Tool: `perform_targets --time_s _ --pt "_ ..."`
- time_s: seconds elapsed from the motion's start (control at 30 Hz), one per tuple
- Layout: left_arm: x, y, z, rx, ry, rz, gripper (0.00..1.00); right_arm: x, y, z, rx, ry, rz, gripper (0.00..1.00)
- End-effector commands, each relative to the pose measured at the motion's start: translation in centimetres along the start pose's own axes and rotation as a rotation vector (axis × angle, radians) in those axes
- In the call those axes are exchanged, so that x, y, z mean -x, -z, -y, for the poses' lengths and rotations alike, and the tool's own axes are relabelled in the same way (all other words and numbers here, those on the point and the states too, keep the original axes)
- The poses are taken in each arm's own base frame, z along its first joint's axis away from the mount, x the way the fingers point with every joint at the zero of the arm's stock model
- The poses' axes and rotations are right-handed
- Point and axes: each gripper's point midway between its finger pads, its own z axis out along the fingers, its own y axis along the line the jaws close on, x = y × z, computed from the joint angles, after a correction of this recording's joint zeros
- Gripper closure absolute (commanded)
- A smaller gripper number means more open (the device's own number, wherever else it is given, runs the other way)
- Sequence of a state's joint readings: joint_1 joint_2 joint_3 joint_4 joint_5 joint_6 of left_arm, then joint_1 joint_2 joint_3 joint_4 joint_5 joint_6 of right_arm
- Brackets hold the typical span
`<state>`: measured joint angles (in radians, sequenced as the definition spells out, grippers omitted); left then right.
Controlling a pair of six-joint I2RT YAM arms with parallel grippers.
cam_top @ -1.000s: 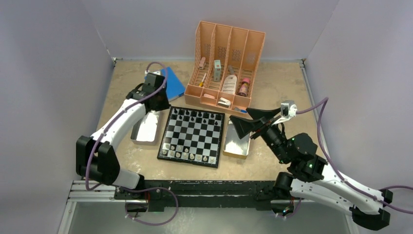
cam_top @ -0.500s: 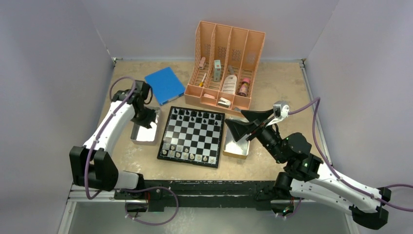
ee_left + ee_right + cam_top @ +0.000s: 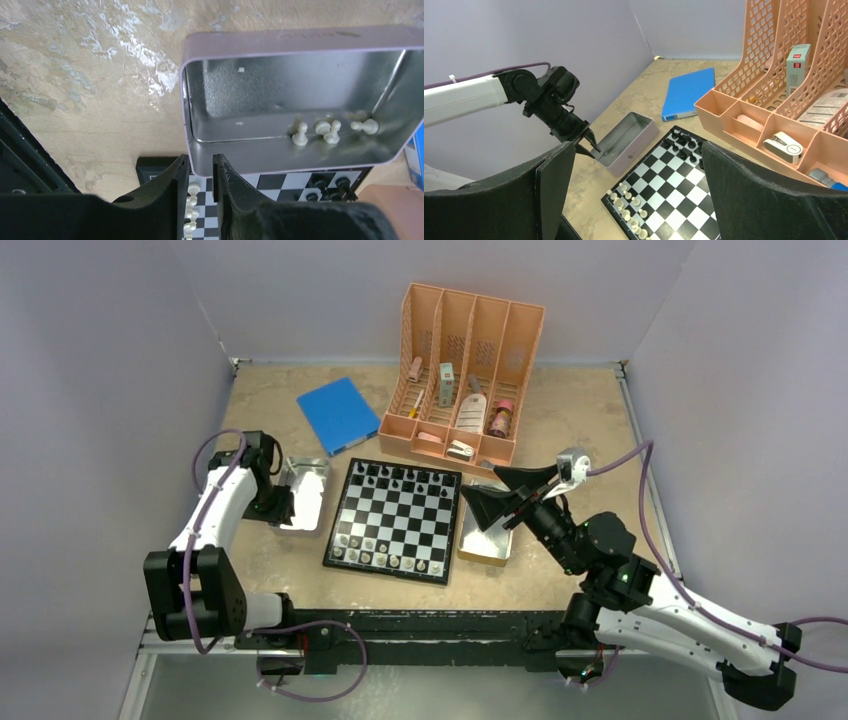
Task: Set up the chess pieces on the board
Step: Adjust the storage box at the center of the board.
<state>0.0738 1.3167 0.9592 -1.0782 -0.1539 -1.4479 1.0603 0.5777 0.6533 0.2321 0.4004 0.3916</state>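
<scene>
The board [image 3: 395,520] lies mid-table, with black chess pieces [image 3: 400,477] along its far rows and white ones [image 3: 385,555] along its near rows. A metal tray [image 3: 303,505] to the left of the board holds several loose white pieces [image 3: 327,131]. My left gripper [image 3: 283,508] hangs low at that tray's near-left corner. In the left wrist view its jaws [image 3: 201,165] stand a narrow gap apart with nothing between them. My right gripper [image 3: 482,483] is wide open and empty above a second tray [image 3: 487,540] right of the board.
A peach organizer [image 3: 465,380] with bottles and small items stands behind the board. A flat blue book [image 3: 338,415] lies at the back left. Grey walls close in the left, back and right sides.
My left arm swung from above the blue book leftward and nearer, down to the left tray's near-left corner. My right gripper shifted slightly left and stayed open.
</scene>
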Motion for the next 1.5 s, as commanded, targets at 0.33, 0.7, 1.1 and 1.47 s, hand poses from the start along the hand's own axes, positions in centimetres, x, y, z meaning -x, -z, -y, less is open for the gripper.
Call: perform_targets --time_s 0.33,0.7,1.1,1.47 --pt "1.2 -2.7 -0.7 0.035 0.058 0.035 0.78 0.4 -0.8 -0.6 0.021 0.009 0.027 0.01" --pt "2.1 -4.1 -0.5 0.066 0.054 0.077 0.84 -0.2 -1.1 -0.6 0.02 0.016 0.015 0.01" --pt "4.8 -4.0 -0.7 0.113 0.075 0.173 0.95 -0.2 -0.9 -0.5 0.021 0.022 0.017 0.01" --pt "7.3 -3.1 -0.4 0.123 0.107 0.239 1.0 -0.4 -0.9 -0.4 0.02 0.021 0.012 0.01"
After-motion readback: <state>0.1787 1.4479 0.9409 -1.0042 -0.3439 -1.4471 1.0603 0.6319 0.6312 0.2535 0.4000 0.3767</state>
